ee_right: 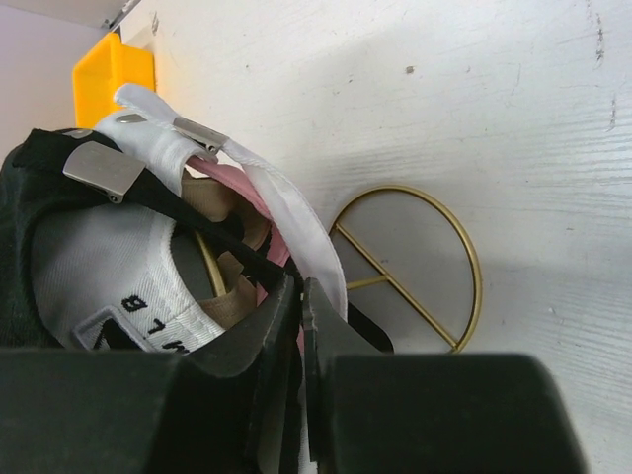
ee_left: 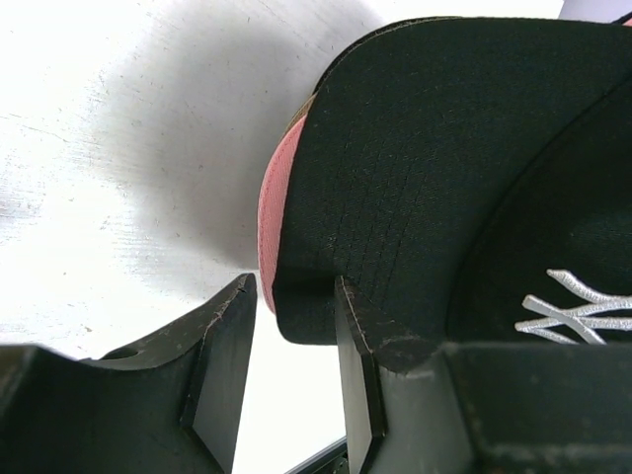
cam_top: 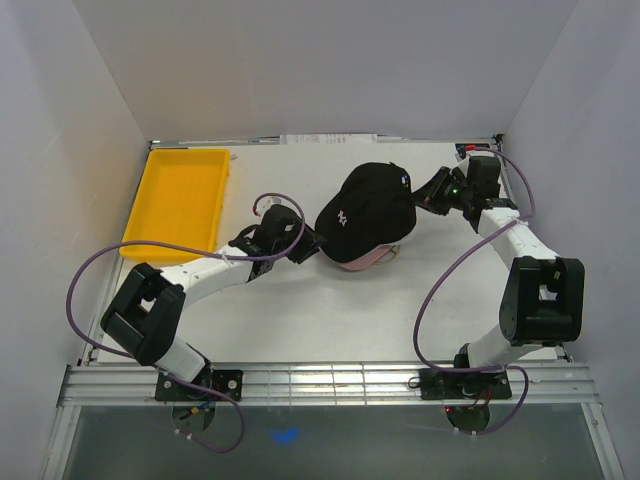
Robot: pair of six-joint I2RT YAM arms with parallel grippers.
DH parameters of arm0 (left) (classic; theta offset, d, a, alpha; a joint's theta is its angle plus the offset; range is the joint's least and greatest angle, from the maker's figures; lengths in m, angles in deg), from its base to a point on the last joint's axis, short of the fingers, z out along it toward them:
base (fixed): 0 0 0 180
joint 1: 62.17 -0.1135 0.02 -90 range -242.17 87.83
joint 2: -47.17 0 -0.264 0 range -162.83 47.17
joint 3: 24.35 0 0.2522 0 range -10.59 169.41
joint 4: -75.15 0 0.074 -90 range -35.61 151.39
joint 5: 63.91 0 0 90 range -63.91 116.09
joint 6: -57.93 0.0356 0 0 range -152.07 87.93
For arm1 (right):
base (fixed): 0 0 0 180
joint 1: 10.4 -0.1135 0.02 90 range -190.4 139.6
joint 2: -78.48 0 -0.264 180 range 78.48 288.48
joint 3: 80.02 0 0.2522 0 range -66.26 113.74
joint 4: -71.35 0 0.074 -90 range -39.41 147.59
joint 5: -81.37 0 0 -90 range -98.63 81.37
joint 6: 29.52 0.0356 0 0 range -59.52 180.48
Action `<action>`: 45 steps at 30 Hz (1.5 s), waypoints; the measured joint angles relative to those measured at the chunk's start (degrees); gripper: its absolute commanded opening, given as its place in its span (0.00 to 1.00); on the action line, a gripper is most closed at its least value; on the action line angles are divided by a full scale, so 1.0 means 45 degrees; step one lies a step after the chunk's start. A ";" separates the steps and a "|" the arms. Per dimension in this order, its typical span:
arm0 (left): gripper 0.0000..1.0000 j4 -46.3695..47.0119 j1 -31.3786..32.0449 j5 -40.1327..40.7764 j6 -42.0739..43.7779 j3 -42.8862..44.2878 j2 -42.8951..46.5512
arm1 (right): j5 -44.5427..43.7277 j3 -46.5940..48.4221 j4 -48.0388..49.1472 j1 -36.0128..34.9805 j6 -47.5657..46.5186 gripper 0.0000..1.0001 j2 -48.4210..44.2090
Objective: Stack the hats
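1. The black cap sits mid-table on top of the pile, its logo turned toward my left arm.
2. The pink cap shows only as a brim poking out under it on the near side.
3. My left gripper is released. Its jaws stand apart around the black brim's edge, which touches one finger and leaves a gap to the other.
4. On the left wrist view, a sliver of tan cap shows where the pink and black brims meet.
5. My right gripper is clenched at the back of the pile, among the straps.
6. The white cap has its strap against those tips. I cannot tell whether anything is pinched.
7. The stand shows its gold ring flat on the table, just beside the straps.
8. The tray lies far left, well apart from the caps.
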 measured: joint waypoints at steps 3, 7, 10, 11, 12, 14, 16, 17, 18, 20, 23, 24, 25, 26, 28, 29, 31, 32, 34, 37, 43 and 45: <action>0.48 -0.0015 0.0000 -0.0005 0.0005 0.0000 0.0000 | -0.0015 0.0000 -0.0015 0.0000 0.0015 0.23 0.0000; 0.49 -0.0141 -0.0005 0.0005 0.0068 0.0029 0.0029 | -0.0087 0.0073 -0.0262 0.0005 0.0010 0.34 0.0000; 0.51 -0.0442 -0.0005 0.0005 0.0228 0.0165 0.0121 | -0.0306 0.0374 -0.0806 0.0015 -0.0049 0.41 0.0000; 0.51 -0.0563 -0.0005 0.0005 0.0267 0.0243 0.0151 | -0.0374 0.0466 -0.0976 0.0015 -0.0083 0.43 0.0000; 0.51 -0.0656 -0.0005 0.0005 0.0311 0.0311 0.0214 | -0.0466 0.0583 -0.1224 0.0015 -0.0112 0.46 0.0000; 0.52 -0.0855 -0.0005 0.0005 0.0393 0.0403 0.0466 | -0.0622 0.0748 -0.1559 0.0019 -0.0160 0.49 0.0000; 0.52 -0.1069 -0.0005 0.0015 0.0466 0.0461 0.0821 | -0.0753 0.0923 -0.1885 0.0024 -0.0180 0.53 -0.0005; 0.53 -0.1141 -0.0005 0.0024 0.0520 0.0491 0.1005 | -0.0806 0.0991 -0.2025 0.0024 -0.0180 0.54 -0.0005; 0.53 -0.1243 -0.0005 0.0029 0.0573 0.0525 0.1195 | -0.0855 0.1054 -0.2142 0.0024 -0.0180 0.56 -0.0010; 0.53 -0.1477 -0.0005 0.0049 0.0690 0.0631 0.1564 | -0.0971 0.1156 -0.2361 0.0029 -0.0160 0.58 -0.0044; 0.53 -0.1773 -0.0005 0.0092 0.0884 0.0777 0.2132 | -0.1093 0.1389 -0.2807 0.0034 -0.0146 0.60 -0.0185; 0.53 -0.1889 -0.0005 0.0097 0.0947 0.0831 0.2293 | -0.1132 0.1520 -0.2963 0.0034 -0.0131 0.61 -0.0248; 0.54 -0.1967 -0.0005 0.0097 0.1015 0.0865 0.2448 | -0.1137 0.1666 -0.3104 0.0058 -0.0131 0.61 -0.0311; 0.54 -0.2059 -0.0005 0.0097 0.1112 0.0908 0.2589 | -0.1127 0.1831 -0.3225 0.0121 -0.0126 0.62 -0.0389; 0.54 -0.2322 -0.0005 0.0092 0.1307 0.1044 0.2822 | -0.1141 0.2191 -0.3473 0.0223 -0.0083 0.64 -0.0563; 0.54 -0.2467 -0.0005 0.0092 0.1428 0.1141 0.2929 | -0.1151 0.2327 -0.3531 0.0306 -0.0068 0.64 -0.0675; 0.54 -0.2769 -0.0005 0.0092 0.1705 0.1345 0.3133 | -0.1185 0.2555 -0.3677 0.0486 -0.0034 0.64 -0.0879; 0.54 -0.2909 -0.0005 0.0092 0.1846 0.1423 0.3259 | -0.1190 0.2657 -0.3750 0.0583 0.0000 0.64 -0.0967; 0.54 -0.3220 -0.0005 0.0039 0.2176 0.1574 0.3565 | -0.1195 0.2837 -0.3895 0.0763 0.0029 0.65 -0.1132; 0.54 -0.3657 -0.0005 -0.0194 0.2798 0.1885 0.4099 | -0.1224 0.2968 -0.4265 0.0918 0.0024 0.71 -0.1491; 0.54 -0.4857 -0.0005 -0.0952 0.4629 0.2608 0.5314 | -0.1146 0.2982 -0.5183 0.0937 -0.0661 0.87 -0.3327; 0.54 -0.5299 -0.0005 -0.1248 0.5260 0.2739 0.5775 | -0.1093 0.2739 -0.5178 0.0928 -0.0928 0.97 -0.4405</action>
